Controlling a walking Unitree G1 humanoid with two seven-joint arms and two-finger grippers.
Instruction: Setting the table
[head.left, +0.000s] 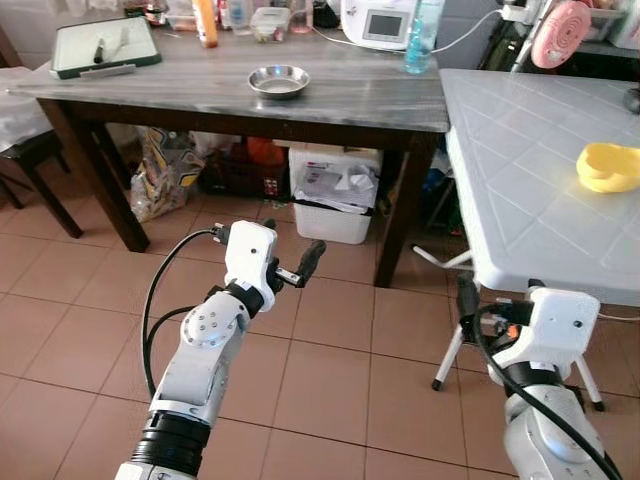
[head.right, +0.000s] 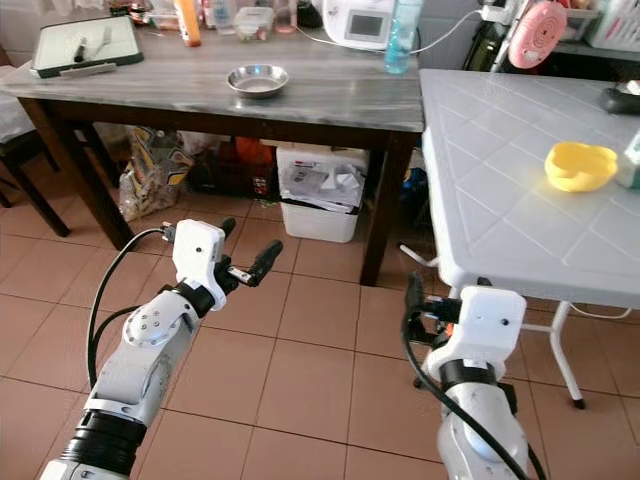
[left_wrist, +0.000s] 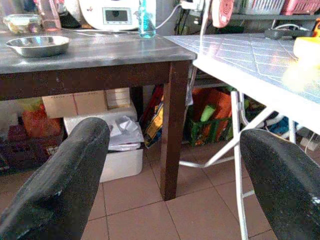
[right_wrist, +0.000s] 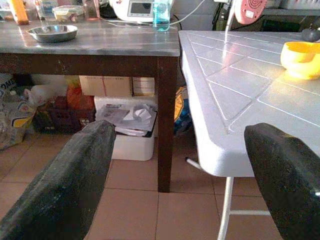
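Left tool (head.left: 296, 262) wide, empty, held above the floor short of the dark worktop (head.left: 380, 95). Right tool (right_wrist: 175, 165) likewise wide, empty. Steel bowl (head.left: 278, 80) sits mid-worktop, well apart. Advise closing distance squarely before reaching for the rim.

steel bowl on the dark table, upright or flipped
Upright: the steel bowl sits rim-up on the dark table, its hollow inside showing.
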